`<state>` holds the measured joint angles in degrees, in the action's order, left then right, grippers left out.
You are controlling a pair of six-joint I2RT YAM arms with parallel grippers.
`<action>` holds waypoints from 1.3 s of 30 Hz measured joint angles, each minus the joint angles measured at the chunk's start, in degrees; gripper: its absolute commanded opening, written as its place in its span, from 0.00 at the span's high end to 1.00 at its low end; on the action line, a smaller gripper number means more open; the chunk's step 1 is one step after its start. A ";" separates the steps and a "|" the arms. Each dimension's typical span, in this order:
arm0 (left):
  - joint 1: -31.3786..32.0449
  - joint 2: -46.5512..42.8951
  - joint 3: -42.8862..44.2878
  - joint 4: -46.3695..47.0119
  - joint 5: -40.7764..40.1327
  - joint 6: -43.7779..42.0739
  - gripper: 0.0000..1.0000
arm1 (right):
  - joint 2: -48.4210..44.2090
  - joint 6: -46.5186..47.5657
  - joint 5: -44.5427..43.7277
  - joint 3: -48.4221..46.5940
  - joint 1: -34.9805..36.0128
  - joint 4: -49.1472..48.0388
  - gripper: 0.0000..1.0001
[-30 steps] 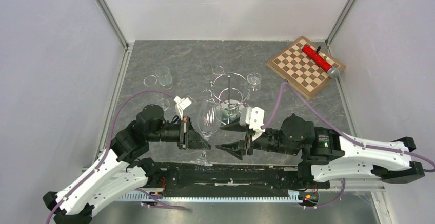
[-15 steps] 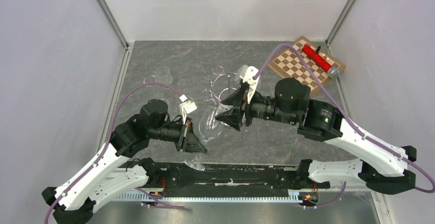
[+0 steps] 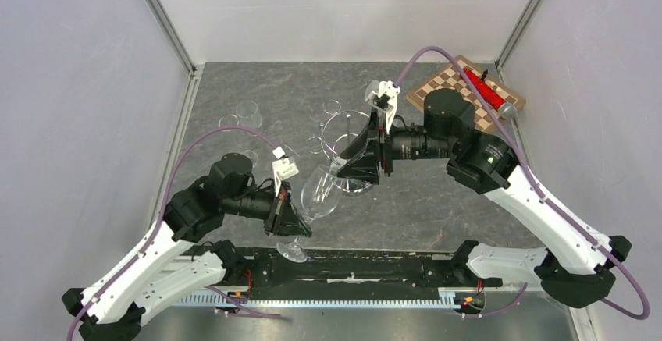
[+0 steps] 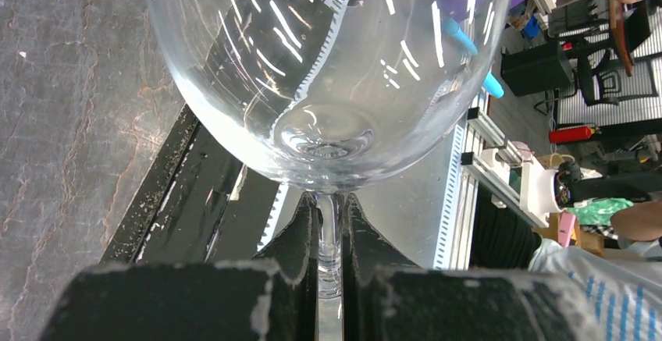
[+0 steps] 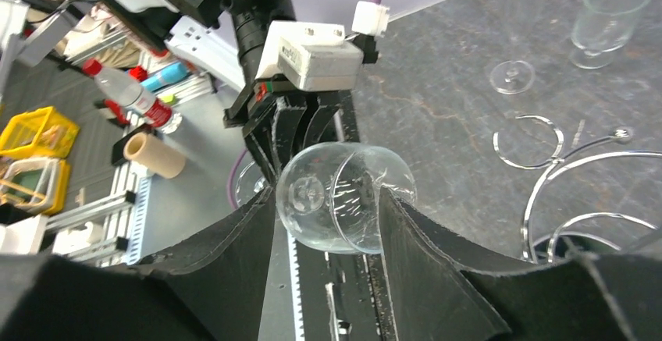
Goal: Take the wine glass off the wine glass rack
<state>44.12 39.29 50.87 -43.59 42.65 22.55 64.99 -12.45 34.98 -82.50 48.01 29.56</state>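
Observation:
My left gripper [image 3: 293, 221] is shut on the stem [image 4: 329, 228] of a clear wine glass [image 3: 316, 193]. It holds the glass tilted, bowl up and to the right and foot [image 3: 291, 250] over the table's near edge. The bowl [image 4: 328, 60] fills the left wrist view. The chrome wine glass rack [image 3: 343, 121] stands mid-table, its base mostly hidden by my right gripper [image 3: 342, 168]. That gripper is open and points left at the glass. In the right wrist view the bowl [image 5: 343, 204] shows between the open fingers [image 5: 234, 255]; I cannot tell if they touch it.
Two glasses stand at the back left [image 3: 248, 112], both in the right wrist view [image 5: 609, 9]. The rack's wire loops [image 5: 531, 142] show left of my right gripper. A chessboard [image 3: 453, 107] with a red object [image 3: 482, 88] lies at the back right.
My right arm swung from the table's front up and back over the rack, still open. My left gripper moved slightly toward the near edge and tilted the glass further.

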 measured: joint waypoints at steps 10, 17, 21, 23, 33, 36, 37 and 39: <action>0.00 -0.26 -0.22 -0.02 1.62 -2.80 0.98 | 3.30 0.48 9.25 2.54 -0.63 -0.76 0.52; 0.00 -0.26 -0.24 -0.26 3.02 -4.22 0.98 | 5.64 2.21 13.75 2.73 -0.63 -0.74 0.58; 0.00 0.00 -0.24 -1.03 3.43 -5.16 0.98 | 5.62 3.82 16.57 2.78 -0.63 -0.72 0.63; 0.00 0.24 -0.24 -1.22 3.85 -5.88 0.98 | 5.62 4.50 17.70 2.95 -0.63 -0.70 0.63; 0.00 1.44 -0.24 -1.46 4.09 -7.67 0.98 | 6.05 6.38 20.35 3.50 -0.66 1.40 0.73; 0.00 1.84 -0.24 -1.75 4.11 -7.72 0.98 | 6.10 6.97 20.81 3.67 -0.66 1.88 0.85; 0.00 2.01 -0.22 -1.81 4.17 -7.89 0.98 | 6.14 7.23 20.85 3.69 -0.66 2.12 0.88; 0.00 2.29 -0.20 -2.01 4.13 -8.55 0.98 | 6.23 7.23 21.27 3.76 -0.74 2.58 0.95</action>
<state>44.12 41.58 50.68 -45.60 46.78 14.00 71.22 -5.21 56.25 -78.74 47.27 32.14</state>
